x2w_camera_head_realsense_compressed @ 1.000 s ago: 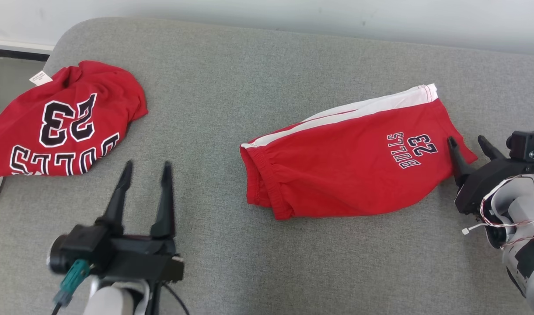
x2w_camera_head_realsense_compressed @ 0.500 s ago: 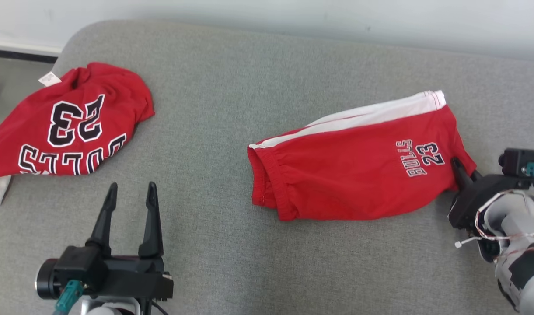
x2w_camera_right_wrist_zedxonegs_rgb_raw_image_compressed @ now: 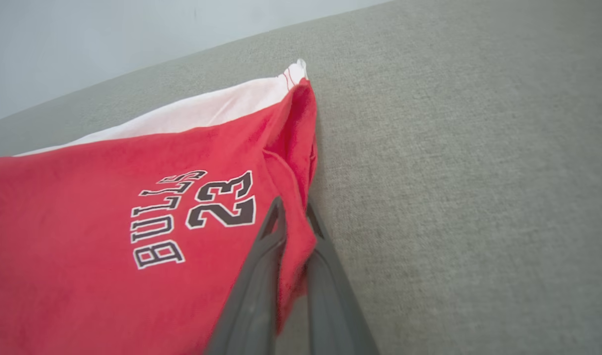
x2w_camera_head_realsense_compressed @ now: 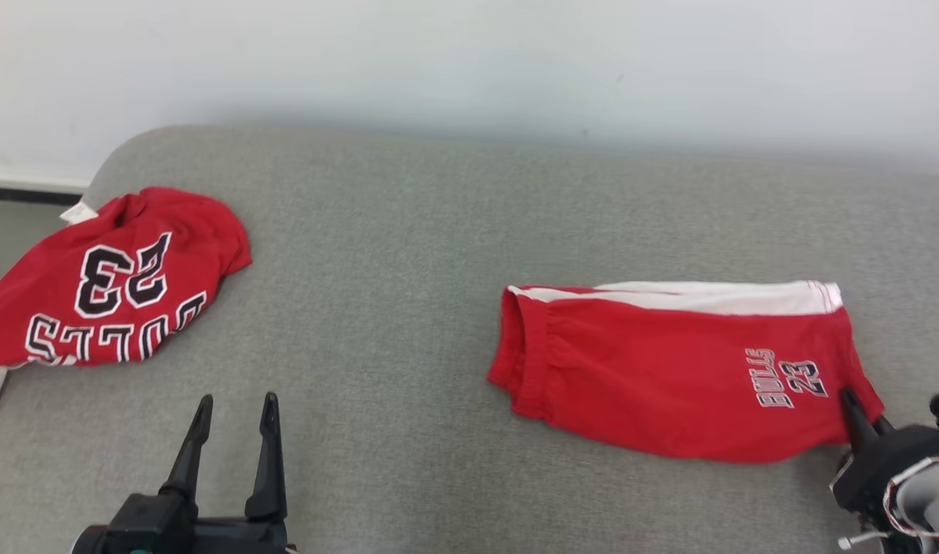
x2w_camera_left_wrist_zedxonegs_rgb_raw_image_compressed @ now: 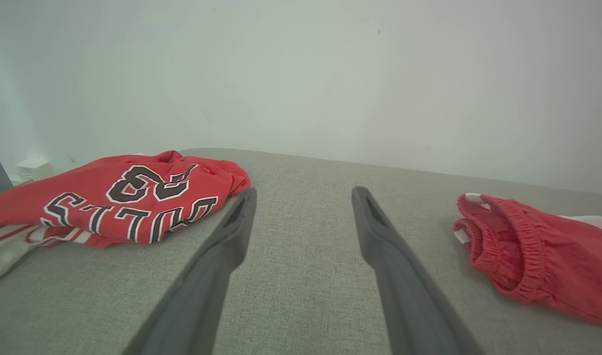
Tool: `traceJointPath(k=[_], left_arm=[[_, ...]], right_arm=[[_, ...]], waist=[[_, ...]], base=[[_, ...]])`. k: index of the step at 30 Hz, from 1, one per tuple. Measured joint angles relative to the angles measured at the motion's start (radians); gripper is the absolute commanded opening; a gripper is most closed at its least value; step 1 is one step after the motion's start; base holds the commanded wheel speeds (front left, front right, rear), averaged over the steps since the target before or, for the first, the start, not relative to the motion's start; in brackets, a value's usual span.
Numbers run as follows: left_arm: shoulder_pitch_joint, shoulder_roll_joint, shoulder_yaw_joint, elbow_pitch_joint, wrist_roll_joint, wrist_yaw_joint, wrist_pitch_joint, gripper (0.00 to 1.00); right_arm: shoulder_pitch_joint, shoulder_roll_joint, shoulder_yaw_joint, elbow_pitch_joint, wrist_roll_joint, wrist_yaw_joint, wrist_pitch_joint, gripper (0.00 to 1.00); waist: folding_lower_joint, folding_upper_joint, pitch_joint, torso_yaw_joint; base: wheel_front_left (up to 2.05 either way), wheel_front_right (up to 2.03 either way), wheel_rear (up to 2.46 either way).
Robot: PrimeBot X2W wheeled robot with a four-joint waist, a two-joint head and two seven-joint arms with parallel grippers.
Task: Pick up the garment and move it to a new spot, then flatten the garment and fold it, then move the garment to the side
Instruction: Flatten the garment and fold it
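The garment is a pair of red shorts with a white side stripe and "BULLS 23" print. It lies folded on the grey cushion, right of centre, with its waistband to the left. My right gripper is shut on the near right corner of the hem. In the right wrist view the red fabric is pinched between the two fingers of the right gripper. My left gripper stands open over bare cushion at the lower left. The left wrist view shows the left gripper open, with the shorts' waistband off to the right.
A crumpled red jersey printed with a large "23" lies at the cushion's far left corner, and appears as the jersey in the left wrist view. A pale wall runs behind the cushion. Floor shows beyond the left edge.
My right gripper has shut on the shorts' hem corner and drawn that end toward me, so the shorts lie straighter. The head camera has tilted up. The left gripper stays open.
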Motion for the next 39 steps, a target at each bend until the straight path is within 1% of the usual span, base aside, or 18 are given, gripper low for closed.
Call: traceJointPath(k=[5, 9, 14, 17, 22, 29, 33, 39], left_arm=[[0.031, 0.000, 0.005, -0.002, 0.000, -0.003, 0.000, 1.00], [0.047, 0.000, 0.003, -0.003, -0.001, -0.003, 0.000, 1.00], [0.053, 0.000, 0.006, -0.005, -0.001, -0.003, 0.000, 1.00], [0.059, 0.000, 0.007, -0.005, -0.001, -0.003, 0.000, 1.00], [0.060, 0.000, 0.009, -0.002, -0.002, -0.003, 0.000, 1.00], [0.061, 0.000, 0.017, 0.002, -0.002, -0.002, 0.000, 1.00], [0.065, 0.000, 0.021, 0.003, -0.002, -0.002, 0.000, 1.00], [0.063, 0.000, 0.011, 0.011, -0.002, -0.001, 0.000, 1.00]], right_arm=[[0.069, -0.030, -0.044, -0.013, 0.010, 0.000, -0.004, 0.00], [0.090, -0.049, -0.093, -0.018, -0.001, 0.000, -0.005, 0.00], [0.096, -0.034, -0.138, -0.069, -0.048, 0.000, -0.005, 0.00], [0.098, -0.007, -0.162, -0.118, -0.088, 0.000, -0.005, 0.00], [0.116, 0.036, -0.200, -0.233, -0.172, 0.000, -0.005, 0.00], [0.169, 0.128, -0.192, -0.367, -0.273, 0.000, -0.005, 0.00], [0.177, 0.182, -0.179, -0.399, -0.295, 0.000, 0.002, 0.00], [0.166, 0.250, -0.160, -0.389, -0.327, 0.000, 0.037, 0.00]], waist=[[0.0000, 0.0000, -0.035, -0.038], [0.0000, 0.0000, -0.059, -0.061], [0.0000, 0.0000, -0.079, -0.082], [0.0000, 0.0000, -0.085, -0.090], [0.0001, 0.0000, -0.087, -0.092], [0.0002, 0.0001, -0.092, -0.078], [0.0001, 0.0001, -0.095, -0.066], [0.0002, 0.0001, -0.092, -0.043]], base=[[0.00, 0.00, 0.00], [0.00, 0.00, 0.00], [0.00, 0.00, 0.00], [0.00, 0.00, 0.00], [0.00, 0.00, 0.00], [0.00, 0.00, 0.00], [0.00, 0.00, 0.00], [0.00, 0.00, 0.00]])
